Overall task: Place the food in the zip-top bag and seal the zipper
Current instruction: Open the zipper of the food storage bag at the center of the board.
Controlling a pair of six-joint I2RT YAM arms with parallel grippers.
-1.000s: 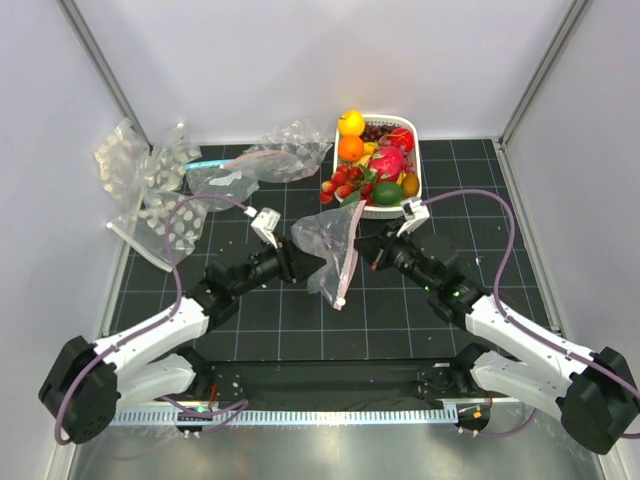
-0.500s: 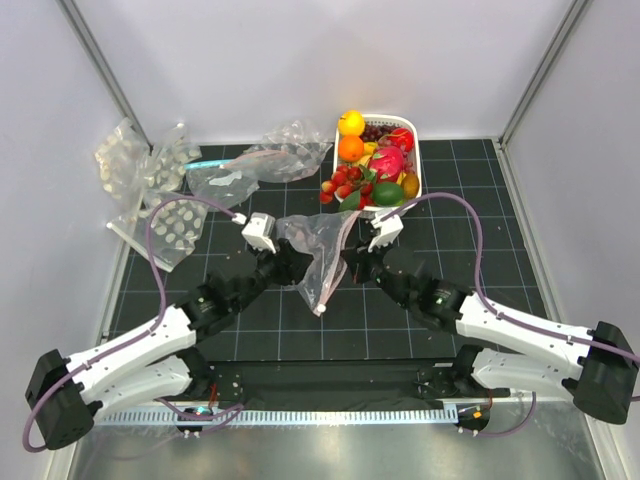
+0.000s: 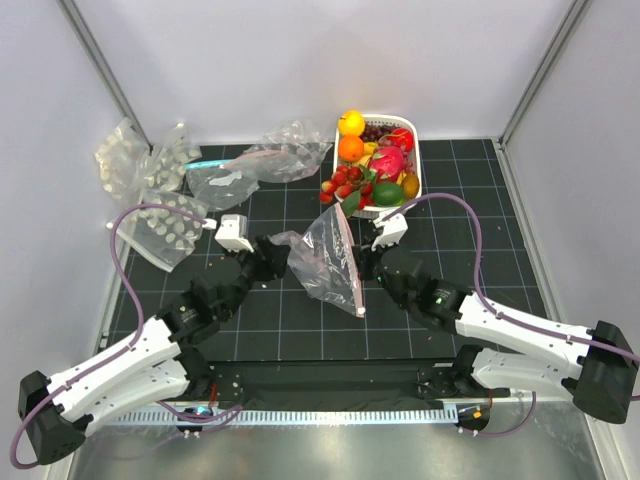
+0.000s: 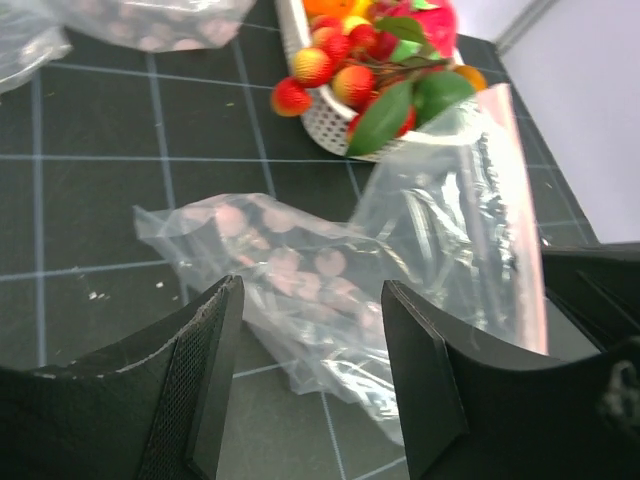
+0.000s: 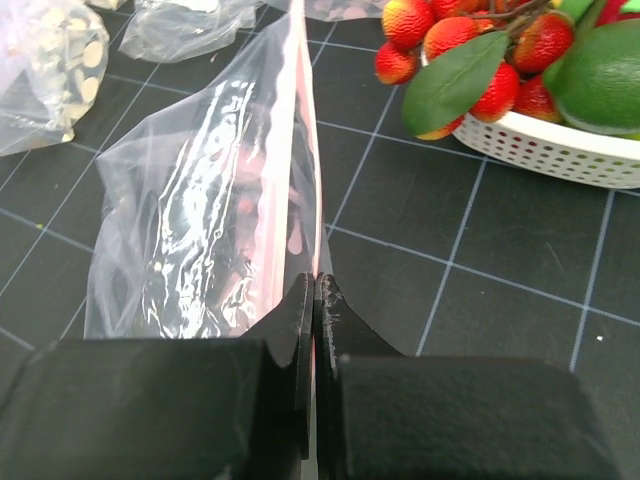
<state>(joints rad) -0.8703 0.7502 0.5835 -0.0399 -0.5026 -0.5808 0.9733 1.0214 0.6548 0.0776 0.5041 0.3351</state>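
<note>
The zip-top bag [image 3: 322, 262] is held up in the air over the middle of the black gridded worktop [image 3: 300, 335], just below the white basket [image 3: 416, 150]. Its pinkish zipper [image 3: 357, 295] runs down its right side.

The right end effector [image 3: 362, 265] is clenched on that zipper. In the right wrist view its two fingers [image 5: 300, 310] meet tip to tip with the pink strip [image 5: 310, 180] pinched between them and the dotted film [image 5: 200, 220] spreading to the left.

The left end effector [image 3: 280, 252] is released. In the left wrist view its fingers [image 4: 210, 360] stand well apart, with the crumpled lower part of the bag [image 4: 330, 290] hanging between and ahead of them.

The food sits in the basket at upper centre: strawberries [image 3: 342, 183] hang over its lower left rim, a green leaf [image 3: 352, 200] lies beside them and the pink dragon fruit [image 3: 388, 160] lies in the middle. More clear bags [image 3: 150, 190] lie at the upper left.
</note>
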